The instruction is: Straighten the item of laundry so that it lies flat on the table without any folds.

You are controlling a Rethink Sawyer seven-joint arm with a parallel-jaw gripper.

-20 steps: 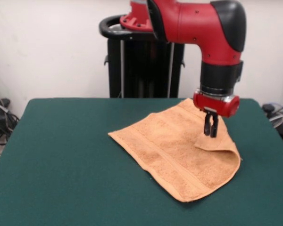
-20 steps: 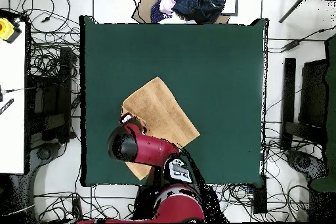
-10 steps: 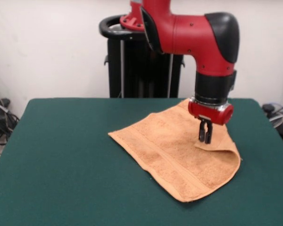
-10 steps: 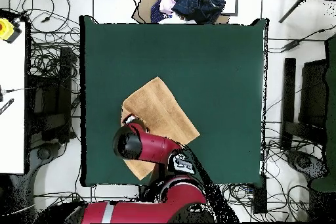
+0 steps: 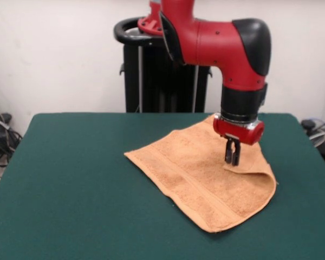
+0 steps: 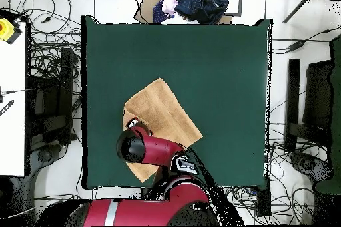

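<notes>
The orange-tan towel (image 5: pixel 197 170) lies on the right half of the green table (image 5: pixel 70 179), with a woven band along its near side. Its right end is folded back over itself, and the flap's corner points left under the arm. My gripper (image 5: pixel 231 160) hangs straight down with its jaws together, tips just above that flap corner; I cannot tell if they touch the cloth. In the overhead view the towel (image 6: pixel 162 112) lies near the table's (image 6: pixel 213 64) lower left, and the red arm (image 6: pixel 143 150) covers its lower part and hides the gripper.
The black pedestal (image 5: pixel 162 76) stands behind the table. Cables lie on the floor at the left (image 5: pixel 0 135). In the overhead view a pile of clothes (image 6: pixel 198 1) sits beyond the far edge and a white bench (image 6: pixel 12 104) stands at the left.
The gripper has moved a little to the left and slightly down towards the folded flap's corner. The towel has not moved.
</notes>
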